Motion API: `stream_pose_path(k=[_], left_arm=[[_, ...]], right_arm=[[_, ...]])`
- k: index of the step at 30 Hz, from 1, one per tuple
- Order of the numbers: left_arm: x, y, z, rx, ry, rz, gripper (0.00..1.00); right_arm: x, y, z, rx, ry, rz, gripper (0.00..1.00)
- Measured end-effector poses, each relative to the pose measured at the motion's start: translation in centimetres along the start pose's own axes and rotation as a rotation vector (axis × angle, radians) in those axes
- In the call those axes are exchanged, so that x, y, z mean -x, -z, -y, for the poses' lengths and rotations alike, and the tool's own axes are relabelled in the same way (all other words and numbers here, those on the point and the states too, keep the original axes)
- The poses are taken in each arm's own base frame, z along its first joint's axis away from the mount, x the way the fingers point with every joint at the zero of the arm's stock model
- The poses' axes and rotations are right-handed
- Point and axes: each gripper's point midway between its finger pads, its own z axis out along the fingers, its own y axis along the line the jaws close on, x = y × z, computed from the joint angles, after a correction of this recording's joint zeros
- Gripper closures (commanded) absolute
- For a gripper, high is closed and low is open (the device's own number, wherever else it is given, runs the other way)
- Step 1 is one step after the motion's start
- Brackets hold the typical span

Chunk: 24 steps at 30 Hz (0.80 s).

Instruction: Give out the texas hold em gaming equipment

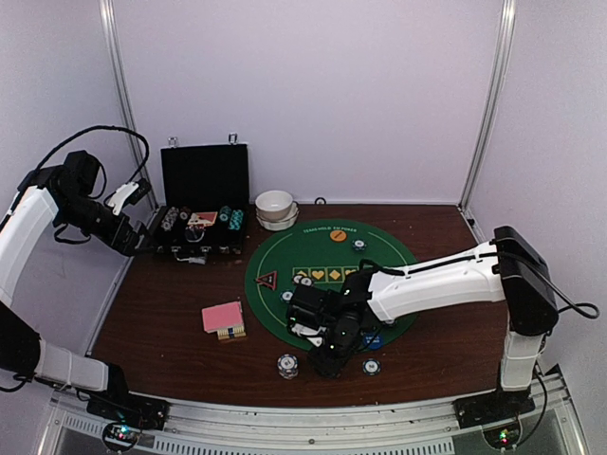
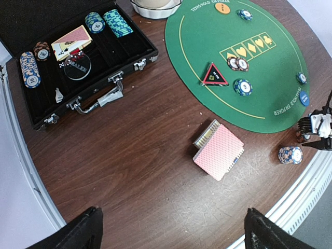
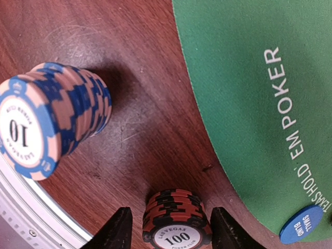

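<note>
top external: table point(image 1: 171, 322) seen whole from above-behind | left wrist: high, wide, downward | right wrist: low, close | shared: green mat point(image 1: 389, 258), blue-striped chip stack point(image 1: 287, 365)

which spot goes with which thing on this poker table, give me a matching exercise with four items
Things
1. card deck
2. red triangle token
3. 100 chip stack
4. teal chip stacks

Places
a. in the open black case
b. between the jaws of the right gripper
c. on the bare table, left of the green mat
d. on the green mat

Pairs: 1-c, 2-d, 3-b, 4-a
</note>
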Motion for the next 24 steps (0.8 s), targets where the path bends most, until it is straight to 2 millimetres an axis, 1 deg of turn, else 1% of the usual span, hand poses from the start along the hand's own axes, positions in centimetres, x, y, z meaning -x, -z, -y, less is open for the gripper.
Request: stream_pose_path(k=[6,15,20,22,24], left_arm=[[0.01,0.01,0.01,0.0,0.0,0.0,0.02],[0.01,0.01,0.01,0.0,0.0,0.0,0.02],[0.01,0.02,0.01,0.0,0.0,0.0,0.03],[0.0,0.02,0.01,0.0,0.0,0.0,0.02],[0.01,0.02,0.01,0.0,0.0,0.0,0.02]], right_arm=[[-0.11,-0.2,0.03,-0.001,-0.004,-0.004,0.63],[-0.07,-0.18,0.05,-0.002,-0.003,-0.002,0.72],[-0.06,-0.18,0.1,-0.005,-0.003,-0.002,0.81],[-0.05,-0.17,0.17,-0.01,0.0,-0.001,0.87],[-0.04,-0.13,0.27,-0.015,0.001,-0.001,0.9]])
